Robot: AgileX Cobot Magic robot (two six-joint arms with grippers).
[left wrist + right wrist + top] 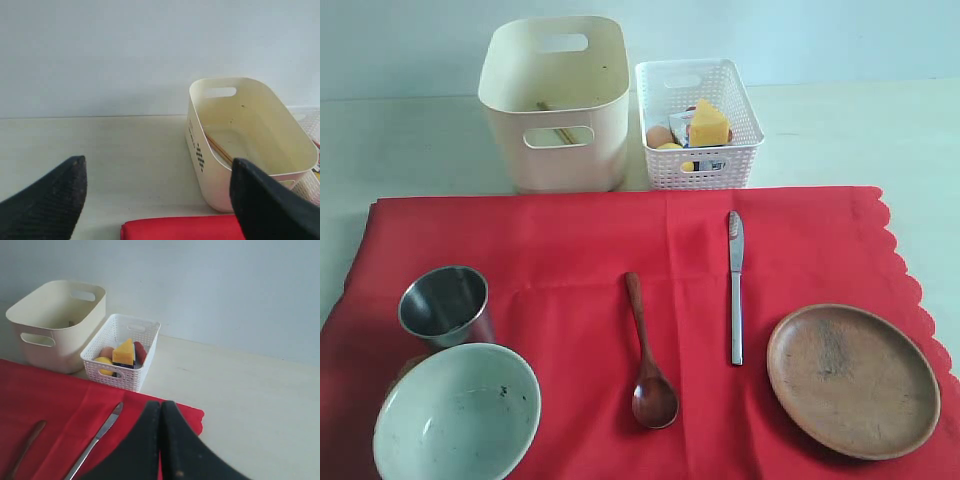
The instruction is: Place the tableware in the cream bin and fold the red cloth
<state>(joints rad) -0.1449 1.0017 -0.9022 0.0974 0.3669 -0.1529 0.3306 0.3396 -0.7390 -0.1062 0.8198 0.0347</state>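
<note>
Now my left fingers (50, 200) stand wide apart with nothing between them, and my right fingers (142, 445) are pressed together, empty. The wooden chopsticks (218, 148) lie inside the cream bin (560, 170) on the bench (420, 140). Just in front of it, the red cloth (570, 260) lies spread flat under the steel cup (445, 305), speckled bowl (455, 415), wooden spoon (645, 350), table knife (735, 290) and brown plate (852, 380).

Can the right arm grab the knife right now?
Probably yes. The knife lies bare on the cloth, apart from the spoon and the plate, with nothing on top of it. The right gripper is shut, so it would have to open first.
</note>
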